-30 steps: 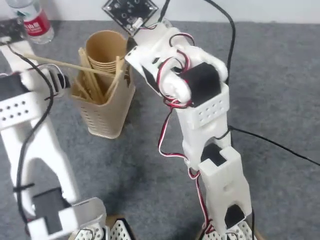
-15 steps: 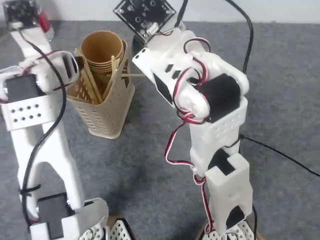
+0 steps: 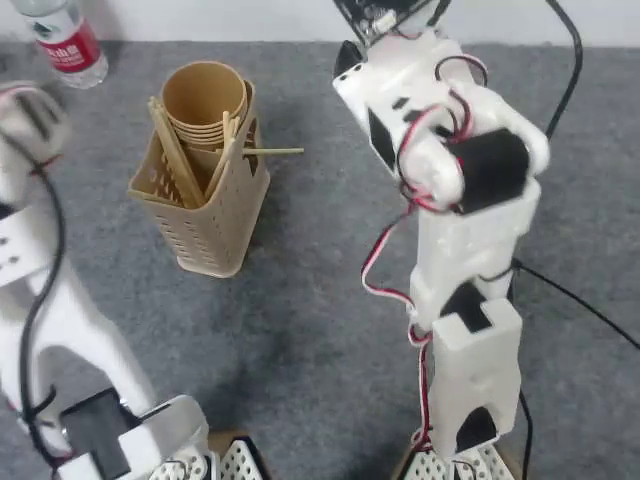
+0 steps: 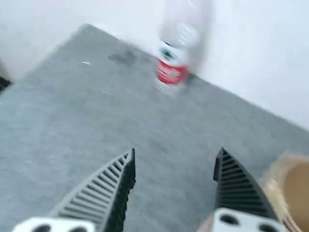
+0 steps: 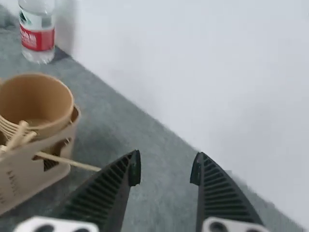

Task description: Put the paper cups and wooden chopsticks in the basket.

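A tan perforated basket (image 3: pixel 210 225) stands on the grey carpet and holds a stack of brown paper cups (image 3: pixel 205 100) and several wooden chopsticks (image 3: pixel 172 155). One chopstick (image 3: pixel 272 152) pokes out sideways through the hole in the basket's side. In the right wrist view the cups (image 5: pixel 36 101), the basket (image 5: pixel 29 164) and that chopstick (image 5: pixel 67 163) sit below and beside my right gripper (image 5: pixel 164 169), which is open and holds nothing. My left gripper (image 4: pixel 174 164) is open over bare carpet, with the basket's edge (image 4: pixel 289 186) off to one side.
A clear water bottle with a red label (image 3: pixel 62 38) stands at the back left by the white wall, also the bottle (image 4: pixel 176 58) and the bottle (image 5: pixel 37 29). The right arm (image 3: pixel 460 200) rises tall at the right; the left arm (image 3: pixel 40 290) stands at the left edge.
Both arms have pulled back from the basket, the left one toward the left edge, the right one up and to the right. The chopstick once held across the basket now sticks out through the hole in its side.
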Available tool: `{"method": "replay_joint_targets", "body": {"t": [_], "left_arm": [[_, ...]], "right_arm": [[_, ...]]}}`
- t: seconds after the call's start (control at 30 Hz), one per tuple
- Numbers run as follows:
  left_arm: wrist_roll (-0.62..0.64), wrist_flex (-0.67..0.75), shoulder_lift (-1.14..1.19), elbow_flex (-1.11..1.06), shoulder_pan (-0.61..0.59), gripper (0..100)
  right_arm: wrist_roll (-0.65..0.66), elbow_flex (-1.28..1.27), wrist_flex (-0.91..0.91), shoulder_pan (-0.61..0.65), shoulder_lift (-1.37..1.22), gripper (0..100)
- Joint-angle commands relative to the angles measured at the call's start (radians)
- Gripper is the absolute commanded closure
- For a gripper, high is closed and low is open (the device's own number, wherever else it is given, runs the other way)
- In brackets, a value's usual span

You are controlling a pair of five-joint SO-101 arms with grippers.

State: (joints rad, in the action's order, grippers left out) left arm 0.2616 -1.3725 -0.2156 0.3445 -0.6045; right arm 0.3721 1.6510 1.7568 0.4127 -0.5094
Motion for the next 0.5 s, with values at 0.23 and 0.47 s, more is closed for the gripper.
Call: {"method": "replay_joint_targets", "body": {"t": [0.23,0.47], "left_arm": [[0.018,-0.075,-0.023,0.005,-0.218,73],[0.014,0.192,-0.025,-0.438,-0.247,73]], "right_arm": [[0.212,0.026,0.035,0.015,-0.406,93.6],[0.344,0.029,0.031,0.033,-0.582,77.6]]}}
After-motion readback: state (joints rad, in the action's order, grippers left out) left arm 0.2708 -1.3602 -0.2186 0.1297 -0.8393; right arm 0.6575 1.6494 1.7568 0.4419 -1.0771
